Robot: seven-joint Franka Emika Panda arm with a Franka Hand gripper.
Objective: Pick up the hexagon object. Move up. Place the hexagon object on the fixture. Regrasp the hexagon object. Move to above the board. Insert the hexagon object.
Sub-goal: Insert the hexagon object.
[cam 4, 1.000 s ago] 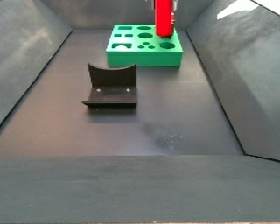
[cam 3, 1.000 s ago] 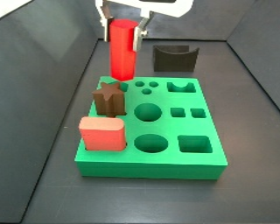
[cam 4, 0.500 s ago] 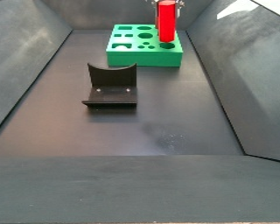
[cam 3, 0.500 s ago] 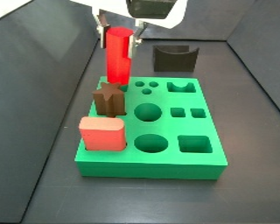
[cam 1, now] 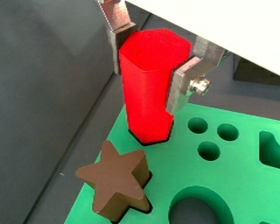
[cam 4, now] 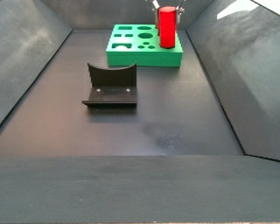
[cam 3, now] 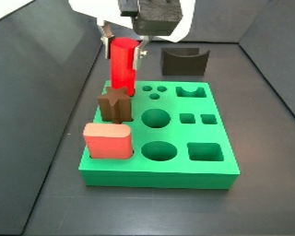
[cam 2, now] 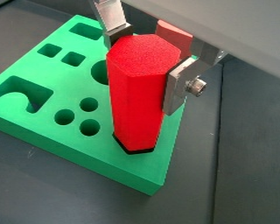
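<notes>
Lower now, the hexagon object [cam 1: 149,86] seemingly enters the board [cam 1: 241,179] hole at the star piece's [cam 1: 116,176] twelve o'clock, end effector [cam 1: 150,59] clamped on it.

The gripper [cam 1: 152,54] is cut off by the picture's edge in both wrist views, so only the lower finger plates show; in a side view [cam 3: 128,44] its body runs out of frame above. The lower end of the red hexagon piece [cam 2: 143,92] sits in a hole at the corner of the green board [cam 2: 43,87], so how deep it goes cannot be told. In a wrist view the brown star piece [cam 1: 116,178] and the board [cam 1: 241,188] are cropped. In a side view the board [cam 4: 140,54] is small and far, its holes hard to tell apart. In one wrist view the pink block [cam 2: 174,37] is partly hidden behind the hexagon piece and the finger plates.
</notes>
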